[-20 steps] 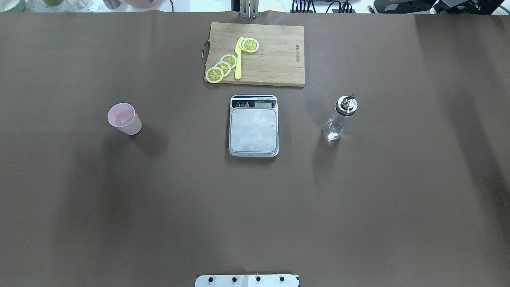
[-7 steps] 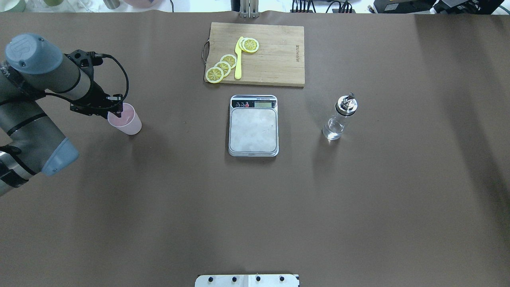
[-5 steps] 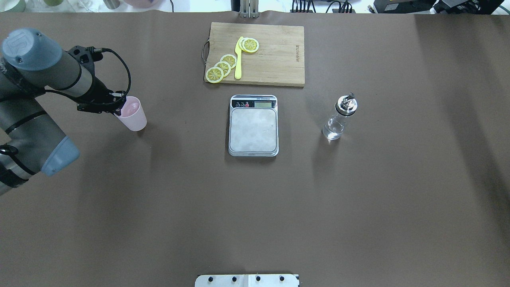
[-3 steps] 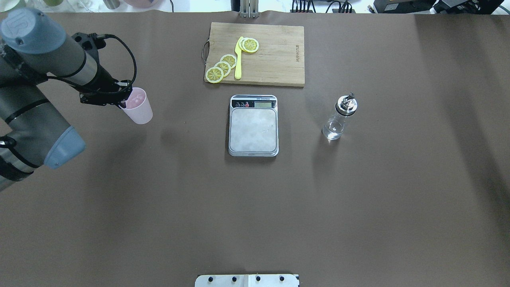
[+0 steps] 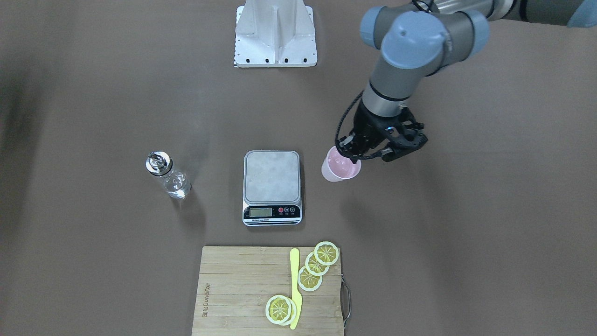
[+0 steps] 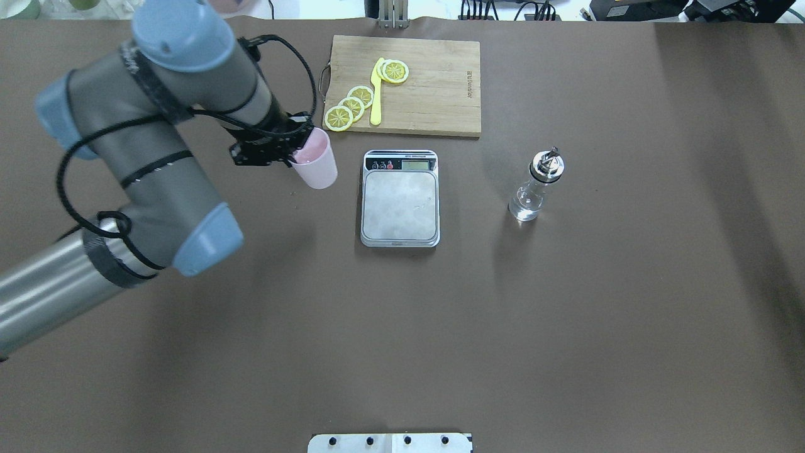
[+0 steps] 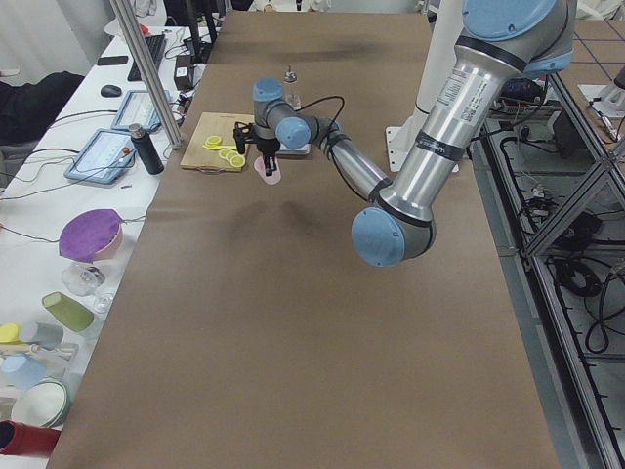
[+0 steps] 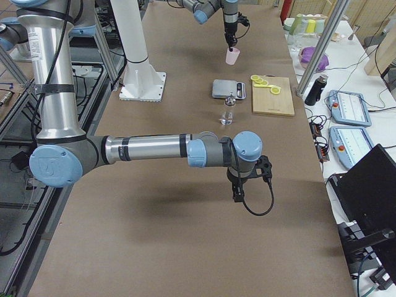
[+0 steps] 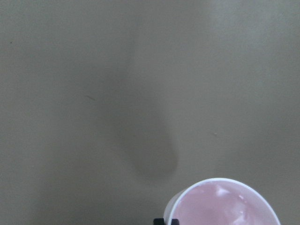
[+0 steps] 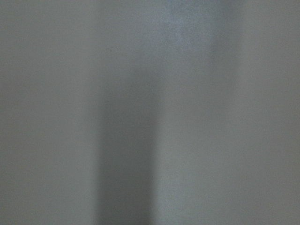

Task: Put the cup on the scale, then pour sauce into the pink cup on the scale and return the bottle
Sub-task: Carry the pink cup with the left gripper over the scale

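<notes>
My left gripper (image 6: 294, 153) is shut on the rim of the pale pink cup (image 6: 316, 167) and holds it upright above the table, just left of the scale (image 6: 400, 204). In the front-facing view the cup (image 5: 340, 169) hangs beside the scale (image 5: 271, 179), clear of its steel platform. The left wrist view shows the cup's open mouth (image 9: 225, 206), empty. The glass bottle (image 6: 534, 189) with its chrome pourer stands upright to the right of the scale. My right gripper (image 8: 238, 195) shows only in the exterior right view, low over bare table; I cannot tell whether it is open or shut.
A wooden cutting board (image 6: 434, 88) with several lemon slices (image 6: 351, 107) and a yellow knife (image 6: 376, 91) lies just beyond the scale. The robot base plate (image 5: 276, 32) sits at the near table edge. Brown table surface surrounds everything.
My left arm came in, gripped the cup by its rim, lifted it, and carried it rightward from the table's left side to just beside the scale. Scale and bottle have not moved.
</notes>
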You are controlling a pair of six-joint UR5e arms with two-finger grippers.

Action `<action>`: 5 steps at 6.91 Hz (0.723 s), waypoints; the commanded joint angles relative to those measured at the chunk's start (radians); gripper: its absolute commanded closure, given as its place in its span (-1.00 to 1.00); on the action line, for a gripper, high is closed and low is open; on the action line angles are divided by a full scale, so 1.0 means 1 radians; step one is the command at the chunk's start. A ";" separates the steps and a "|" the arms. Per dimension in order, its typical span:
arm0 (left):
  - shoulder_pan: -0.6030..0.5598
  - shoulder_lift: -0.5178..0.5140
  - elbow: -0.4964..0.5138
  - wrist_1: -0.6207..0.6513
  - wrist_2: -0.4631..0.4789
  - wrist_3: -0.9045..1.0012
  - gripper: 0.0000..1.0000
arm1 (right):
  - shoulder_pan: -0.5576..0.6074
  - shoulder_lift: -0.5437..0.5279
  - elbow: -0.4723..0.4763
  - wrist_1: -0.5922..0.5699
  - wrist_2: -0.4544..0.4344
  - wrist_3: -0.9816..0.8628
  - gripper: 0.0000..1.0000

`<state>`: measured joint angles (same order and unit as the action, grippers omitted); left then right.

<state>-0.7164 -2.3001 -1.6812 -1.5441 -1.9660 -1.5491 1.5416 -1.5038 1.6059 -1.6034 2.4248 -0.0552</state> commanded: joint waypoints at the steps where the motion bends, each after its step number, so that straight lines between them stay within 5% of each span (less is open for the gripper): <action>1: 0.109 -0.168 0.157 -0.007 0.113 -0.123 1.00 | 0.000 0.001 0.000 0.002 -0.001 0.000 -1.00; 5: 0.138 -0.187 0.216 -0.034 0.208 -0.134 1.00 | 0.002 -0.001 0.015 0.002 0.019 0.000 -1.00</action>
<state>-0.5822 -2.4896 -1.4766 -1.5725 -1.7920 -1.6802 1.5420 -1.5036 1.6111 -1.6016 2.4308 -0.0547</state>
